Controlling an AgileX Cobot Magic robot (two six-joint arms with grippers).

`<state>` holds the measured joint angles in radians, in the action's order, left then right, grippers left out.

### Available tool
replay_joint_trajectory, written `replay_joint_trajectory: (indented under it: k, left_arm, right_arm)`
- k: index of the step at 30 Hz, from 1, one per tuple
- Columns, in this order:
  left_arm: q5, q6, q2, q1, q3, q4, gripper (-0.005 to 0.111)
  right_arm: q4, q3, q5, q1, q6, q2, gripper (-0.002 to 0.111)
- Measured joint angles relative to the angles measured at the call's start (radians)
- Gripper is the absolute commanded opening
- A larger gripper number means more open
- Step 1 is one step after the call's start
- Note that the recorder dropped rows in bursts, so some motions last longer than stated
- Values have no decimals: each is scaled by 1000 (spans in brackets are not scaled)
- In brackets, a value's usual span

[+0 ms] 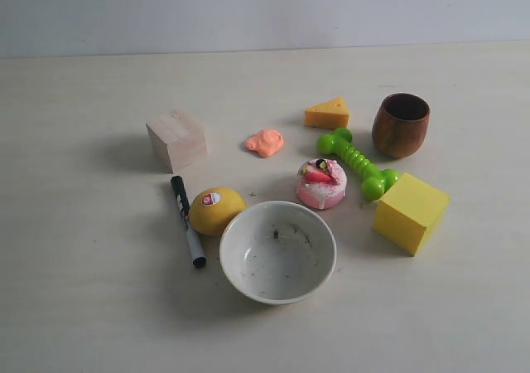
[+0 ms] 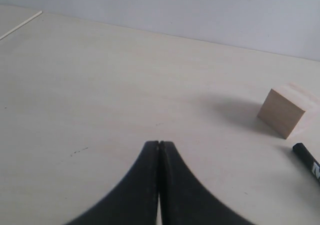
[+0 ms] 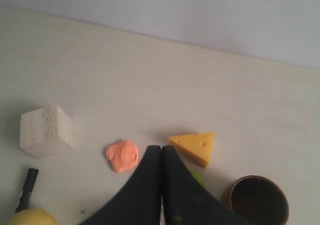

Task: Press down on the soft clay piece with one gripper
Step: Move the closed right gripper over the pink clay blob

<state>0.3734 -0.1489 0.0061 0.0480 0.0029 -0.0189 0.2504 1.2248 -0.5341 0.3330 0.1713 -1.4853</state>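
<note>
My right claw (image 3: pixel 160 152) is pinched closed; I'd centre it over the clay (image 3: pixel 122 155), then press straight down.

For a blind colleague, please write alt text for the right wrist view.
The shut black claw points at a pale table, its tips appearing between a salmon-orange clay piece and a yellow cheese wedge. Also in view: a wooden cube, a brown cup, one end of a marker and part of a lemon.

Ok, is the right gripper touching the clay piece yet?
No: the exterior view shows the soft clay piece lying uncovered with no arm on it, and the right gripper is shut with a gap to it.
</note>
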Motion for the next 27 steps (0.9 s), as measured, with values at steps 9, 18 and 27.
replay_joint_trajectory:
  k: [9,18,27]
  left_arm:
    - [0,0,0,0,0,0,0]
    - [0,0,0,0,0,0,0]
    - [0,0,0,0,0,0,0]
  right_arm:
    - [24,213,-214,83,193,-239,0]
    - [-60,370,-365,143,241,-434,0]
    - [-65,423,-392,143,288,-523,0]
